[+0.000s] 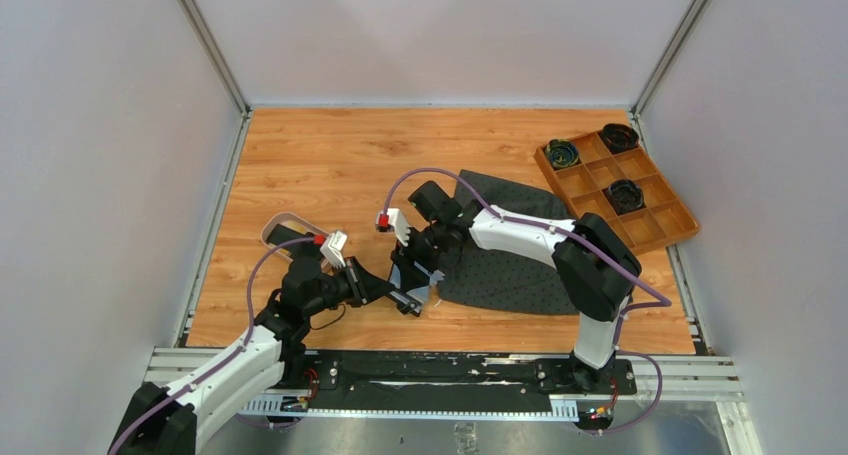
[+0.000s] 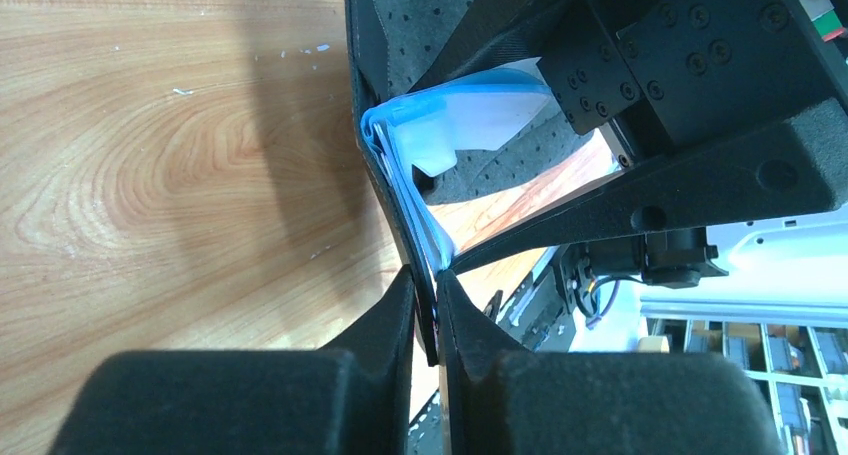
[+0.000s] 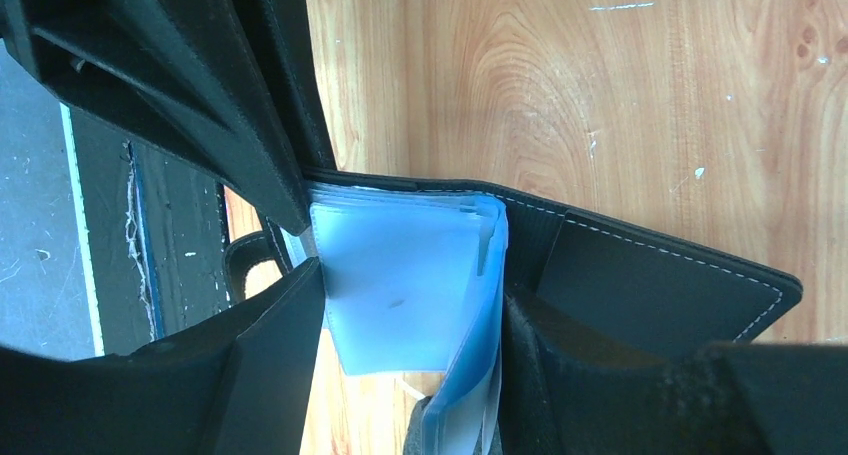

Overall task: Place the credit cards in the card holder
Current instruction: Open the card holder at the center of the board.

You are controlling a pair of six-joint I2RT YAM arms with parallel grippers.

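Note:
The card holder [image 1: 413, 291] is a black bifold wallet, held open off the table between my two grippers. My left gripper [image 2: 428, 297] is shut on the edge of its black cover [image 2: 432, 325]. Pale blue plastic sleeves [image 2: 470, 115] fan out from inside it. My right gripper [image 3: 412, 295] is open and straddles those sleeves [image 3: 400, 285], with one finger against the inside of the black cover [image 3: 650, 275]. In the top view the left gripper [image 1: 398, 297] and right gripper [image 1: 412, 273] meet at the wallet. No gold, blue-grey or black credit card shows clearly.
A pinkish shallow tray [image 1: 275, 225] lies just beyond my left arm with something dark in it. A dark grey mat [image 1: 520, 260] lies under my right arm. An orange-brown compartmented box [image 1: 660, 225] with dark round items stands at the far right.

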